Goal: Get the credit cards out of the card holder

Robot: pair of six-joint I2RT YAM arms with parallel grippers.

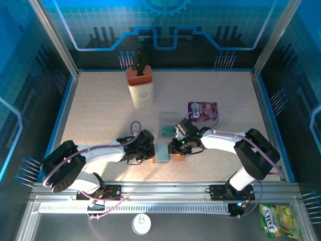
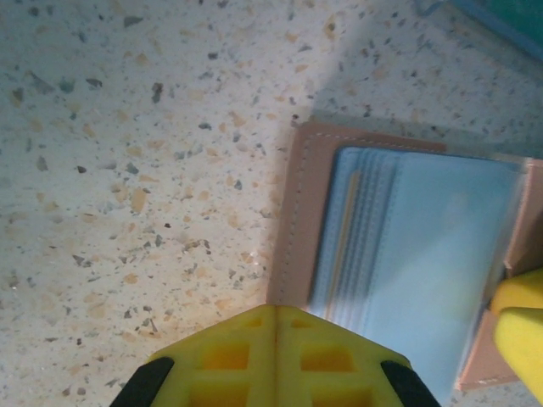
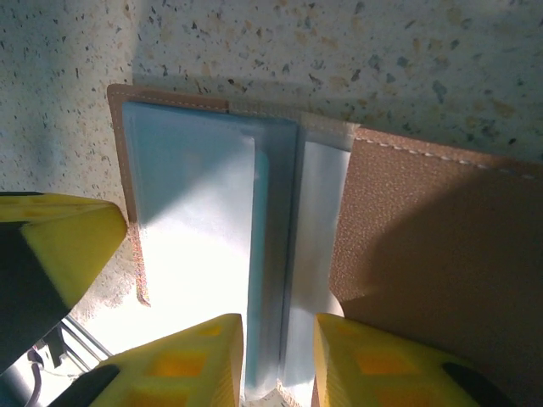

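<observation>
Pinning: left gripper [image 2: 274, 335], fingers together, tip at the left edge of the card holder [image 2: 297, 212]; it looks placed to hold it down.
Holder: lies open on the table [image 2: 127, 170], between both arms.
Picking: right gripper [image 3: 278, 339], jaws narrowly apart, straddles the credit cards [image 3: 261, 220] by the fold; can't tell if it's pinching.
Advice: close on a card alone, not the pocket; pull along the slot.

Speckled beige table [image 1: 100, 110] enclosed by blue patterned walls [image 1: 165, 25], brightly lit.
</observation>
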